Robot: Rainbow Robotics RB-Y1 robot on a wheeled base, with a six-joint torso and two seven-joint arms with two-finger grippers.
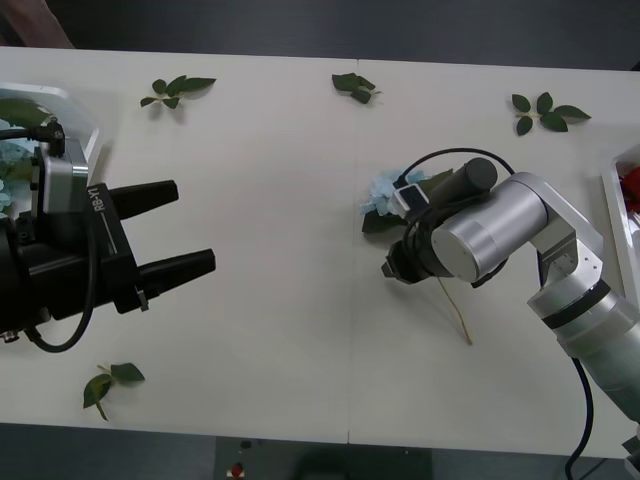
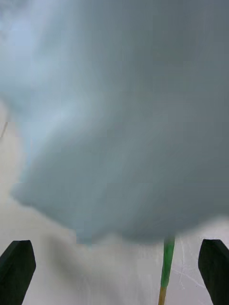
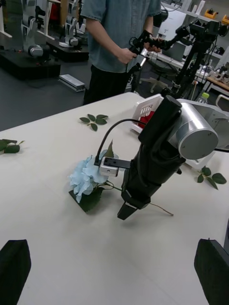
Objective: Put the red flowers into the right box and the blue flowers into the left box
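I have the white table in front of me, with the left box at its left edge, pale-blue heads already in it, and the right box at its right edge with red showing inside. Loose leaf sprigs lie along the far edge and one near the front-left corner.

My right gripper is down over the middle-right of the table, fingers spread wide on either side of the stem, clasping nothing yet. The one blue flower still out lies just beyond it, its head toward the far edge and its thin stem trailing toward the near edge. From the right wrist the head looms very close, and the green stem sits off-centre, nearer one finger.

My left gripper waits spread apart and empty by the left box.

To do this grasp well, I judge I should shift until the stem sits centred between the fingers, pinch just below the head, and lower gently so the tips don't jam on the tabletop or crush petals.
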